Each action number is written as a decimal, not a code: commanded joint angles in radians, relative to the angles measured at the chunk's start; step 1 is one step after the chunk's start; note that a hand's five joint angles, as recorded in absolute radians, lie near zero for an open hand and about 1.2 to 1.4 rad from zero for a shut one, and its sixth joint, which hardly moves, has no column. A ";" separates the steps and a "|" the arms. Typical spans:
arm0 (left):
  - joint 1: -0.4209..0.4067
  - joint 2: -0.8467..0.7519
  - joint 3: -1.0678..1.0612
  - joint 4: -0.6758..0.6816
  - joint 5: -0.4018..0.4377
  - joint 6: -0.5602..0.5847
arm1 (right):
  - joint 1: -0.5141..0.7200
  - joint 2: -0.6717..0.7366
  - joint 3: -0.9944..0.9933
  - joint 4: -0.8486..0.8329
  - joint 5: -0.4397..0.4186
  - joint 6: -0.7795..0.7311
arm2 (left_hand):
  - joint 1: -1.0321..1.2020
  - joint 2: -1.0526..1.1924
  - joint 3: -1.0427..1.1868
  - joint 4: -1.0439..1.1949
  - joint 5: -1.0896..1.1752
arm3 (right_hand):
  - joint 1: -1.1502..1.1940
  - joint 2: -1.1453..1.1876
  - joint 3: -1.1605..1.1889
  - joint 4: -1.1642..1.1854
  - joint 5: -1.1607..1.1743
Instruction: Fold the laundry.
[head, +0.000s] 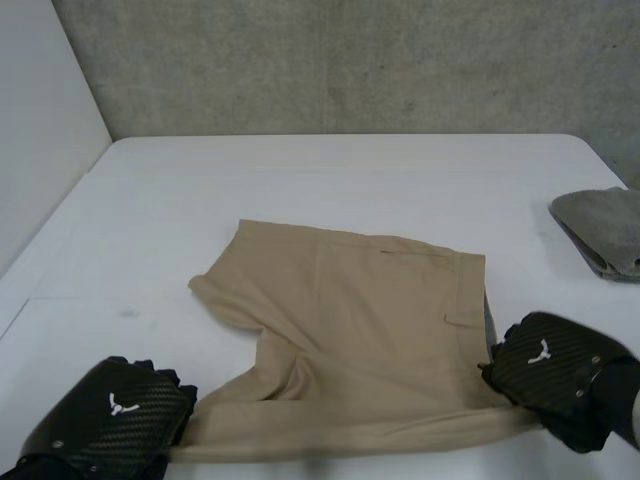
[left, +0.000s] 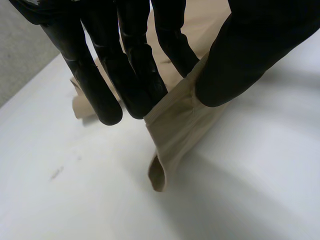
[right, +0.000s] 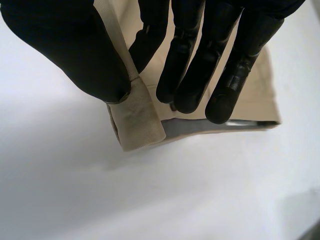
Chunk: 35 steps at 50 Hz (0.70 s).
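Observation:
Tan shorts lie spread on the white table, waistband to the right and leg openings to the left. My left hand is at the near leg's hem. Its thumb and fingers pinch that hem and hold it a little off the table. My right hand is at the near end of the waistband. There its thumb presses the waistband corner against the fingers, shut on the cloth.
A folded grey garment lies at the table's right edge. A grey concrete wall rises behind the table, and a white panel stands to the left.

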 joint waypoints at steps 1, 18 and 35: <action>0.003 -0.009 0.049 0.035 0.005 0.002 | -0.018 -0.046 -0.044 -0.016 -0.047 0.021 | 0.254 0.201 0.206 0.198 0.249 | 0.424 0.222 0.196 0.208 0.224; 0.066 -0.600 0.331 0.615 0.005 0.215 | 0.112 0.408 -0.304 -0.379 0.087 0.251 | 0.254 0.201 0.206 0.198 0.249 | 0.424 0.222 0.196 0.208 0.224; 0.124 -1.164 0.873 0.877 0.014 0.280 | 0.211 0.963 -0.795 -0.780 0.279 0.255 | 0.254 0.201 0.206 0.198 0.249 | 0.424 0.222 0.196 0.208 0.224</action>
